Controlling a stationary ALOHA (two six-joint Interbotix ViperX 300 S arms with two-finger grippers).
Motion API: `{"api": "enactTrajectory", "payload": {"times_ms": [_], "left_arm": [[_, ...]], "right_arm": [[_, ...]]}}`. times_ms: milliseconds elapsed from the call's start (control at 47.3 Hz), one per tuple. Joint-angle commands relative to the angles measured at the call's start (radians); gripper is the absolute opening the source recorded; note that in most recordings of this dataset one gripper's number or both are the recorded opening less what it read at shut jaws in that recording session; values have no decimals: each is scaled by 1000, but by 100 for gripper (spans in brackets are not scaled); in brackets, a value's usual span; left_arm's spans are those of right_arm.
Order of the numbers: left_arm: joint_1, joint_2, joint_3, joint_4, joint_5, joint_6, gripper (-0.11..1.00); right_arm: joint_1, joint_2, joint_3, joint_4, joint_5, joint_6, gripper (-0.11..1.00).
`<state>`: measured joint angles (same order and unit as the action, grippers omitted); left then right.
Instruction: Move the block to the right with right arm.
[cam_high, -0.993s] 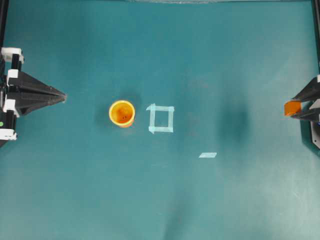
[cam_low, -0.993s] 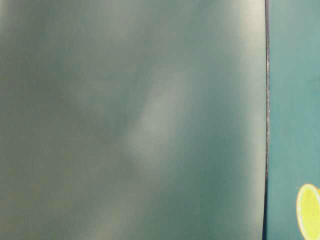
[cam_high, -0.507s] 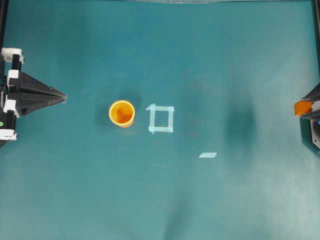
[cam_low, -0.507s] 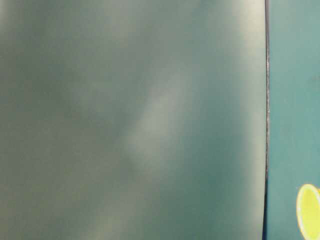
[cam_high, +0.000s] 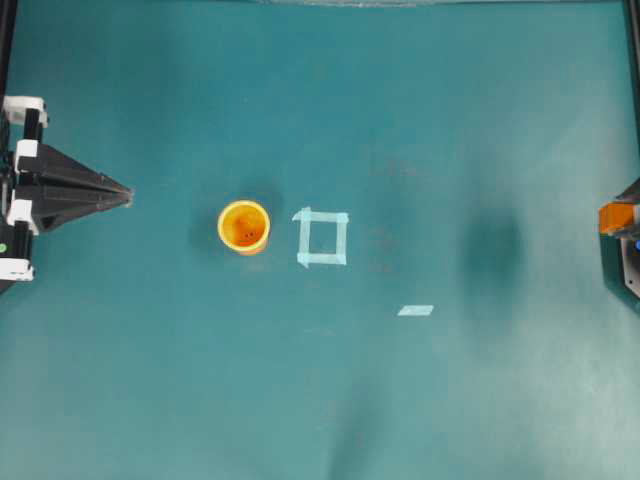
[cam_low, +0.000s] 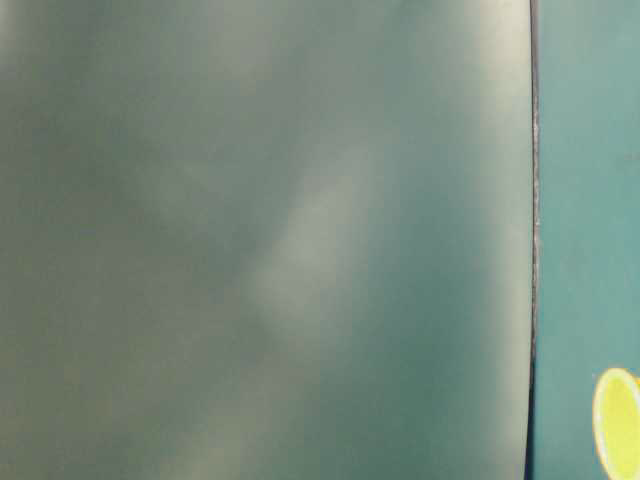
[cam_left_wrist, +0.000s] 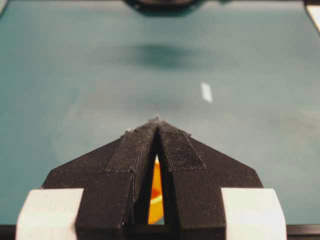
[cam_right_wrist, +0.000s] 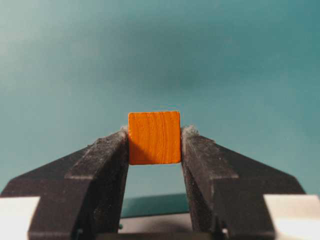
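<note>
Two grippers to log. My right gripper (cam_right_wrist: 155, 142) is clamped on the block (cam_right_wrist: 154, 138): in the right wrist view the orange cube sits squarely between the two black fingers, both side faces pressed against the pads, wood grain running upright on the near face. Beneath it I see plain teal surface (cam_right_wrist: 240, 60) with no contact, so I judge the block is held aloft.

In the overhead view the block (cam_high: 617, 217) sits at the far right edge of the surface (cam_high: 420, 100), well apart from the cup (cam_high: 244, 227) and the tape square (cam_high: 322, 238) near the middle. A dark shadow lies on the surface between the tape square and the block. A loose tape strip (cam_high: 416, 310) lies below and right of the square.

My left gripper (cam_left_wrist: 158, 125) rests at the left edge, jaws closed to a point with nothing in them; the orange sliver seen through the gap behind the tips is probably the cup beyond.

Progress, as I judge it: pick-up is done and the carry rightward is largely done. What remains is lowering, releasing and backing off.

Writing: none readable on block, cup, tape or arms.
</note>
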<state>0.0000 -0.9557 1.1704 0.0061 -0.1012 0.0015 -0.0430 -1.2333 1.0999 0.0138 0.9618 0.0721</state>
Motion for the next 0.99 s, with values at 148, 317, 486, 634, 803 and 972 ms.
{"api": "enactTrajectory", "payload": {"times_ms": [148,317,486,634,803,972], "left_arm": [[0,6,-26,3,-3,6,0],[0,5,-26,2,-3,6,0],[0,5,-26,2,-3,6,0],[0,5,-28,3,-3,6,0],[0,5,-26,3,-3,6,0],[2,5,-26,2,-3,6,0]], "right_arm": [[0,-17,-20,2,26,2,40],[-2,-18,-20,2,26,2,40],[-2,-17,-20,2,26,2,40],[-2,-17,-20,2,23,2,40],[-2,-15,-18,2,23,2,40],[0,-15,-17,2,21,2,40]]}}
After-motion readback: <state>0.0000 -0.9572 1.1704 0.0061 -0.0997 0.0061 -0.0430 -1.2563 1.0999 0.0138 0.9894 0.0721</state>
